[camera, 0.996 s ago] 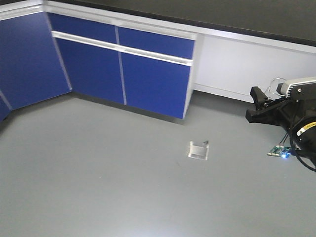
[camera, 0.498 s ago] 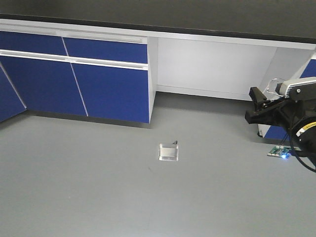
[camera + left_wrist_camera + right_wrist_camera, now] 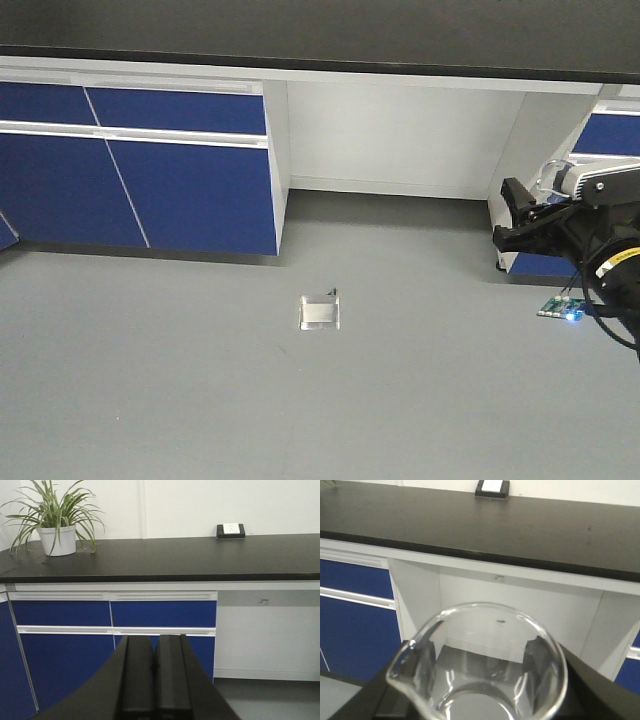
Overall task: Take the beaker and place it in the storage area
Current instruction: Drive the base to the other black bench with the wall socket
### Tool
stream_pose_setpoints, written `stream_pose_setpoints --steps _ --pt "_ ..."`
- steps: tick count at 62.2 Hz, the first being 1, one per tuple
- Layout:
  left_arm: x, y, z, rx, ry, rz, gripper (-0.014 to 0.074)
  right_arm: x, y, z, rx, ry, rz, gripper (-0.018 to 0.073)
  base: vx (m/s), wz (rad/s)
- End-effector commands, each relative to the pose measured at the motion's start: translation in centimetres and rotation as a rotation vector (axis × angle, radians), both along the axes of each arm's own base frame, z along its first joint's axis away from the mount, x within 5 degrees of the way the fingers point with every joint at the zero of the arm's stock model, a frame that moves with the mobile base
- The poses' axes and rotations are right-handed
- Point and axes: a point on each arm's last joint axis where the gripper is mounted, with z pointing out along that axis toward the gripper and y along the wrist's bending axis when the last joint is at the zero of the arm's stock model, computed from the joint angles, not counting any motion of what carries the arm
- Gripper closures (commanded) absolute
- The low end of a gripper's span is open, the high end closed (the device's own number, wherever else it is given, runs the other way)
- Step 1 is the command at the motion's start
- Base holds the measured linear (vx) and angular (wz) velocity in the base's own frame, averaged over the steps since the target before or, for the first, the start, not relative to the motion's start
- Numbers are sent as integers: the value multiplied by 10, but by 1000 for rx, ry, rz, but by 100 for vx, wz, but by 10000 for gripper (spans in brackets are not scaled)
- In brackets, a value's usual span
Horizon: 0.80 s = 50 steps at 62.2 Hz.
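The beaker (image 3: 481, 676), clear glass with a pour spout at its lower left, fills the bottom of the right wrist view. My right gripper (image 3: 485, 692) is shut on it, a black finger on each side of the glass. In the front view that gripper (image 3: 522, 222) hangs at the right edge, above the floor. The storage area (image 3: 520, 527) is the matte-black bench top ahead, with a white socket box (image 3: 492, 487) on its rear edge. In the left wrist view the bench top (image 3: 200, 557) and socket box (image 3: 230, 530) show again. My left gripper (image 3: 155, 667) is shut, holding nothing.
Blue cabinets (image 3: 150, 190) stand under the bench, with a white knee recess (image 3: 390, 140) beside them. A metal floor plate (image 3: 320, 310) lies in the grey floor. A potted plant (image 3: 57, 525) stands on the bench's left end. A small circuit board (image 3: 565, 308) glows blue.
In the front view the cabinets and floor plate have slid left and the knee recess has come toward the middle. The right arm keeps its place in the frame.
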Motion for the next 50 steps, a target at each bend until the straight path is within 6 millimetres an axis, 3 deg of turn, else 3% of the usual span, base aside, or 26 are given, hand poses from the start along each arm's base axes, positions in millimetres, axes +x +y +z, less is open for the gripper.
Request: stream_pose_setpoints --steps 1,14,50 --pt "-2 -1 15 -11 -115 -13 603 7 0 14 25 -144 5 453 3 -10" --pt "-2 -1 15 -11 -115 -13 603 12 1 3 47 -176 17 453 5 -11" --pt "-2 -1 15 -11 -115 -13 603 13 -2 6 67 -211 -22 453 11 -6"
